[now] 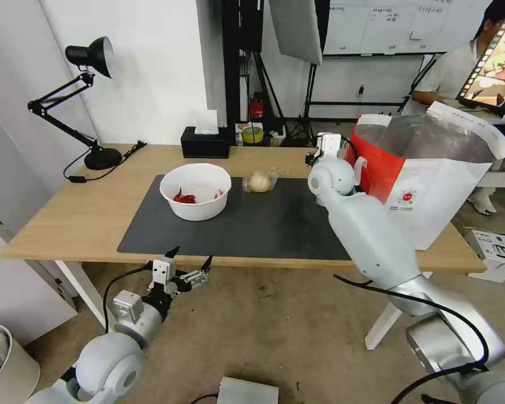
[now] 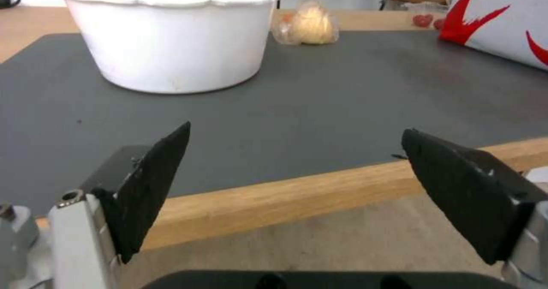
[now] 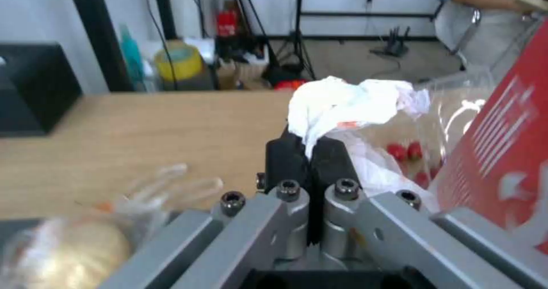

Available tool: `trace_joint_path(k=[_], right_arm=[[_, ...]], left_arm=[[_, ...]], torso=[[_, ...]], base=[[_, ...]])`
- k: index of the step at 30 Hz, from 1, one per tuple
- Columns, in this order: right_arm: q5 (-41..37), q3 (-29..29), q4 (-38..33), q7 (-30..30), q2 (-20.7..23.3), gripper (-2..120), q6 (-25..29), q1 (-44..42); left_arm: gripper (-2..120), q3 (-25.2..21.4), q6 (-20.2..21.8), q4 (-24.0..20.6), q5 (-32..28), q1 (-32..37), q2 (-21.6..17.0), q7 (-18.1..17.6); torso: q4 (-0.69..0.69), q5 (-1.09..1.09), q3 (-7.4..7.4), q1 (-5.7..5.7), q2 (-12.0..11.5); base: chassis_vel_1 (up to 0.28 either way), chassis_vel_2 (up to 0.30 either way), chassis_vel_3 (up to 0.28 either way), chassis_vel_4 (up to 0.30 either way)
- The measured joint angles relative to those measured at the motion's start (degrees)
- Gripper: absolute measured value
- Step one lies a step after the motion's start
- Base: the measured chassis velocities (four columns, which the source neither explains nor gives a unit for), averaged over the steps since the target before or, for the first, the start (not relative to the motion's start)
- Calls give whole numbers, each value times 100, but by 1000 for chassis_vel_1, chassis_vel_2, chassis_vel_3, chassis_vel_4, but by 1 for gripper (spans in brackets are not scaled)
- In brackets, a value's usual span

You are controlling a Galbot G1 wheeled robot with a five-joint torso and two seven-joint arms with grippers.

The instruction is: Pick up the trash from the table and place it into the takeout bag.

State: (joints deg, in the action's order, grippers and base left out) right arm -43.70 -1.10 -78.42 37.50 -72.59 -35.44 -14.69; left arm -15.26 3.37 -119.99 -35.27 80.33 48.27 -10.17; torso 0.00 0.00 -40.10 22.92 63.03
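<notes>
Crumpled white tissue (image 3: 342, 105) is clamped between the closed fingers of the right pincer (image 3: 309, 152), held above the table (image 1: 67, 224) just beside the red-and-white takeout bag (image 1: 432, 191), with the clear clamshell box holding red bits (image 3: 422, 152) lying against the bag's side. On the dark grey mat (image 1: 264, 224), well apart from the bag, stands the white bowl with red scraps (image 1: 195, 191), and the bagged beige bun (image 1: 259, 180) lies between bowl and takeout bag. Left pincer (image 1: 189, 262) hangs just in front of the table's near edge, a little above table height, off the mat's front, fingers spread and gripping nothing.
</notes>
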Motion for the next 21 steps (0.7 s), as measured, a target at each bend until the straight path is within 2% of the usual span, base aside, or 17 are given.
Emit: trace_joint_path(k=[21], right_arm=[[-395, 166, -899, -126, 492, 0, 21, 402]], left_arm=[[100, -170, -10, -88, 101, 210, 88, -8]], torso=[[0, 0, 0, 0, 0]], base=[[0, 0, 0, 0]])
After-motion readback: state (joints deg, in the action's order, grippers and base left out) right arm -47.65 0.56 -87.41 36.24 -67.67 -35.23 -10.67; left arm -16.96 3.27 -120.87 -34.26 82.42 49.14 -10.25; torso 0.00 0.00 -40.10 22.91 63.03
